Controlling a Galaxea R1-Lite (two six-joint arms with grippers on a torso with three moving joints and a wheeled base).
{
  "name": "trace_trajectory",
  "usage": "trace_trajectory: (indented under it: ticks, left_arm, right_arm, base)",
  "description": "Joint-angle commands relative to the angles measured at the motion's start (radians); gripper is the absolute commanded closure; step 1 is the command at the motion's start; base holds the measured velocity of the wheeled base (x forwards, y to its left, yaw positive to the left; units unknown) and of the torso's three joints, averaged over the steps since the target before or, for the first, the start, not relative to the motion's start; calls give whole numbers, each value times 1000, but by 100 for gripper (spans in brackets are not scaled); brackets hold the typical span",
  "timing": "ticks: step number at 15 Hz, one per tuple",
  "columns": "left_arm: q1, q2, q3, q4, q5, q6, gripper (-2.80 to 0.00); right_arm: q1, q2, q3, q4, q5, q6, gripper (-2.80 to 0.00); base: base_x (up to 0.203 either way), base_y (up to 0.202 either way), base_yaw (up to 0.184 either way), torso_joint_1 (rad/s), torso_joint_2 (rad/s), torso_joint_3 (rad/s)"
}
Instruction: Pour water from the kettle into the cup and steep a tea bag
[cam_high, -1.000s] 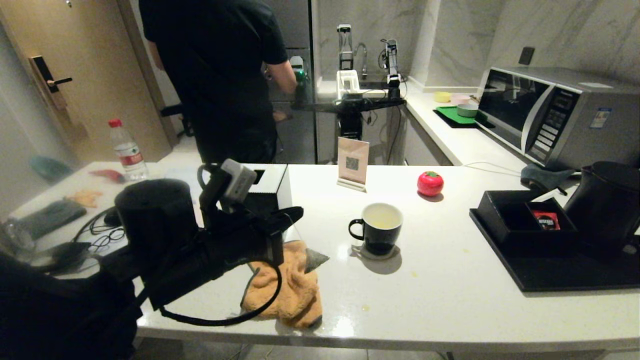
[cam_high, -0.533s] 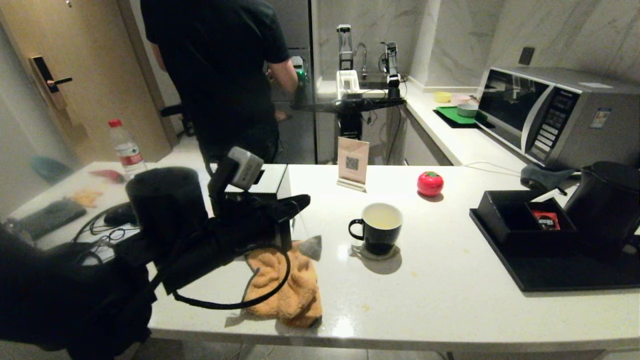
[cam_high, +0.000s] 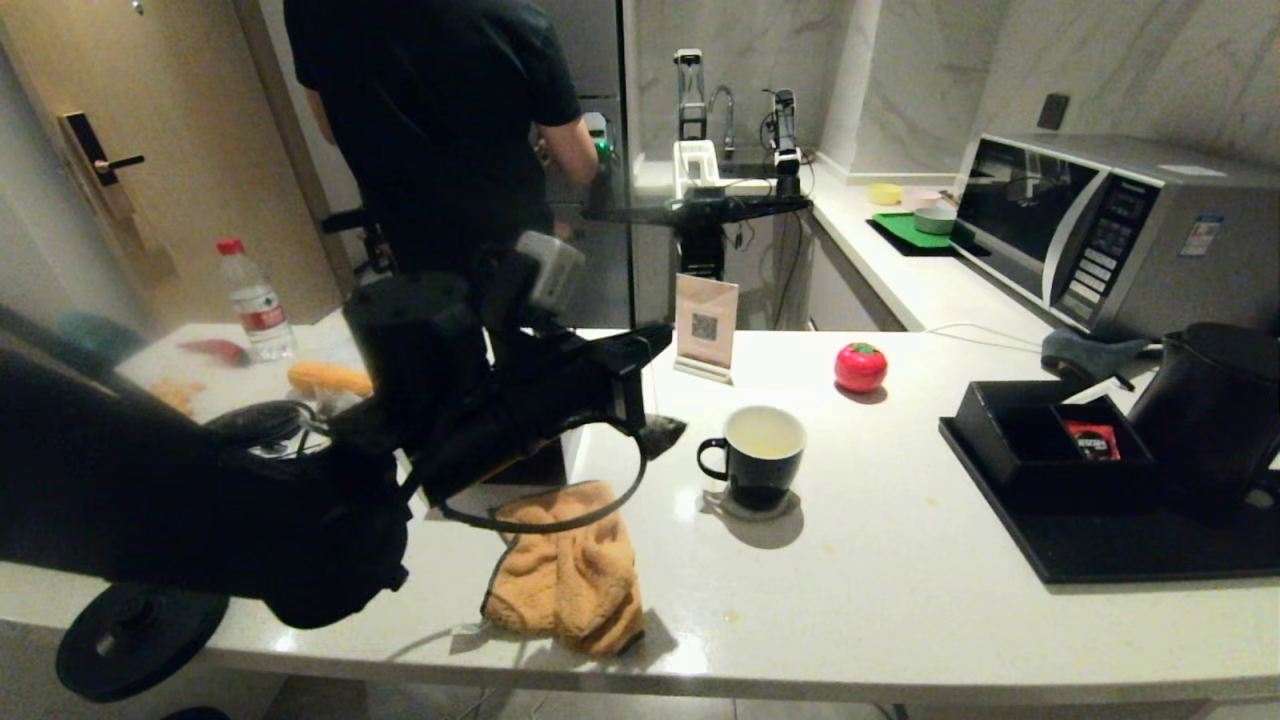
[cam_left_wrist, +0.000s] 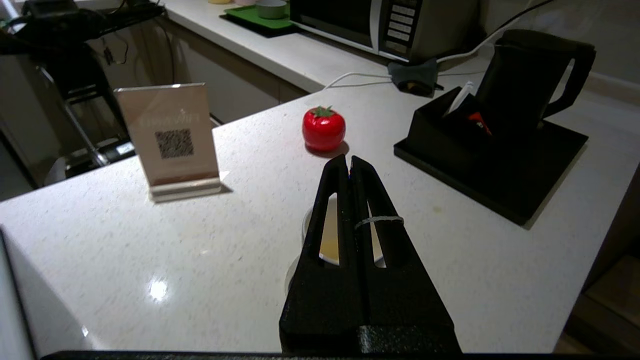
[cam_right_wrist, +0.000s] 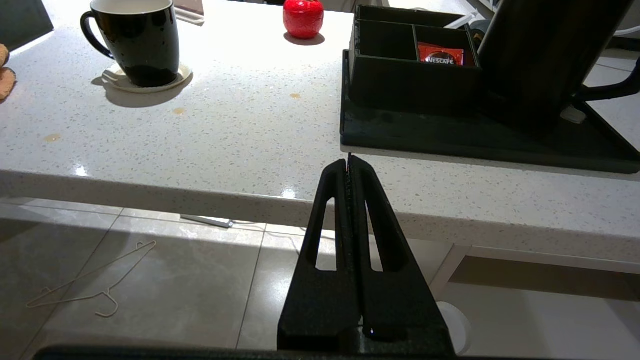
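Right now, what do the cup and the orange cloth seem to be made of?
The cup looks like glazed ceramic: glossy black outside with reflections, smooth white inside. The orange cloth looks like soft terry or microfibre: fuzzy, matte, crumpled in folds. Neither is certain from looks alone.

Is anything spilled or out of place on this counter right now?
Yes. Small yellowish drips dot the counter near the cup, by its coaster. A crumpled orange cloth lies at the front edge. Nothing is tipped over.
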Motion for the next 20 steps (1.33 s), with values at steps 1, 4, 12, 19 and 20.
trace_trajectory:
  ticks: [1,4,12,19,20]
  left_arm:
    - [-9,82,-92,-3,-4,-1,0]
    - [-12,168,-199,-2,-9,-1,0]
    - [-26,347,-402,0,-10,-2,0]
    - [-66,410,-438,-2,-7,-2,0]
    - [-68,421,-439,-2,-7,-2,0]
  right_arm:
    - [0,2,-1,0,1,-1,0]
    - [0,2,1,-1,1,-1,0]
    - [0,2,1,-3,1,-1,0]
    - [0,2,4,-7,1,-1,0]
    - [0,2,4,-7,1,-1,0]
  base:
    - [0,0,0,0,0,0]
    - [0,0,0,0,0,0]
    - [0,0,0,0,0,0]
    - [0,0,0,0,0,0]
    - [0,0,0,0,0,0]
